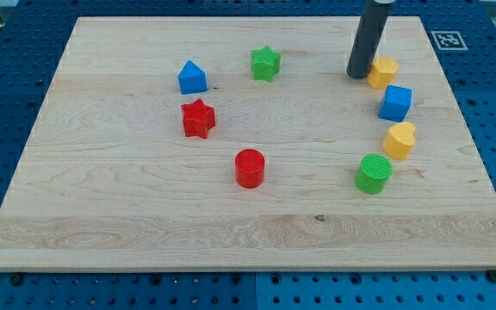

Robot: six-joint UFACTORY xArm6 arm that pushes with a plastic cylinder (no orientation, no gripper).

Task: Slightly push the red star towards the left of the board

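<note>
Green cylinder (pixel 250 168): lying nearest the view's bottom.
Red star (pixel 198 119): resting left of centre, beside the blue block (pixel 192 77).
Tip (pixel 357 76): being held just beside the yellow block (pixel 384 72); no jaws.
Writing: none readable.

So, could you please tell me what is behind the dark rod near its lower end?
Beside my tip, a yellow block pokes out at the view's right; its left edge is covered by the rod.

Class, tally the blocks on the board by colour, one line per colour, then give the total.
Red: 2, star, cylinder
Blue: 2
Green: 2, star, cylinder
Yellow: 2
Total: 8
</note>
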